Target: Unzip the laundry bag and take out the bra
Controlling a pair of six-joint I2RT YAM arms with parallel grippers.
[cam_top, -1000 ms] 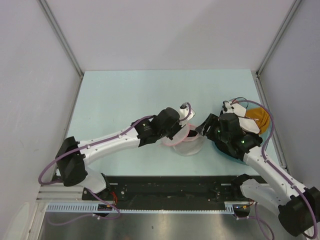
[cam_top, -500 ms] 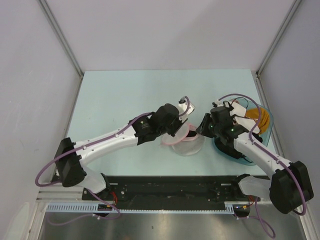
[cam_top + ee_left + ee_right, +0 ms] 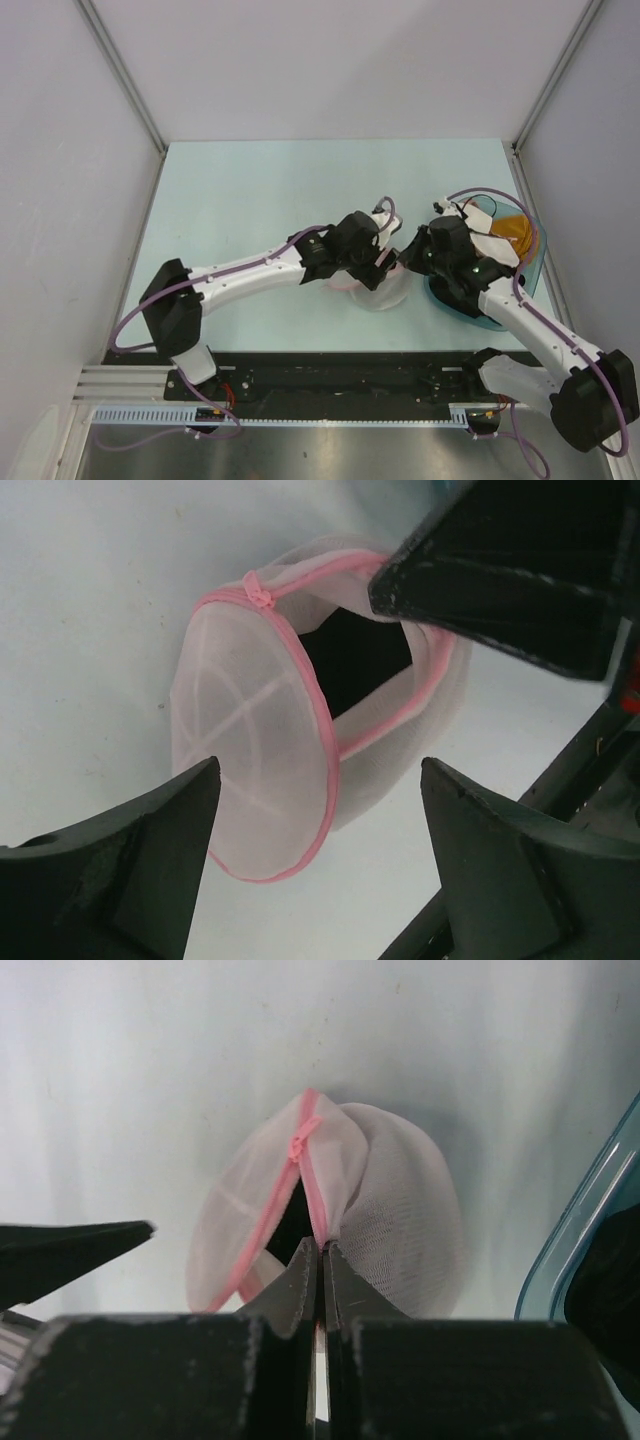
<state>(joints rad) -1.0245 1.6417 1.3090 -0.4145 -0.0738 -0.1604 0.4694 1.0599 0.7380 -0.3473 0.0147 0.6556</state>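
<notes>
The small white mesh laundry bag (image 3: 378, 290) lies on the pale counter (image 3: 250, 190), just beside the teal plastic basin (image 3: 533, 262). In the last second the left hand (image 3: 320, 780) has swung in over the bag, spread wide and empty. The right hand (image 3: 318, 1252) has just pinched shut on the bag's pink rim. A dark gap now shows between the halves, so the zip looks partly undone. The bra is not yet out.

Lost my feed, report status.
Right gripper shut on bag rim. Left gripper open, facing bag. Bag partly unzipped, dark inside. Nothing in the way.
</notes>
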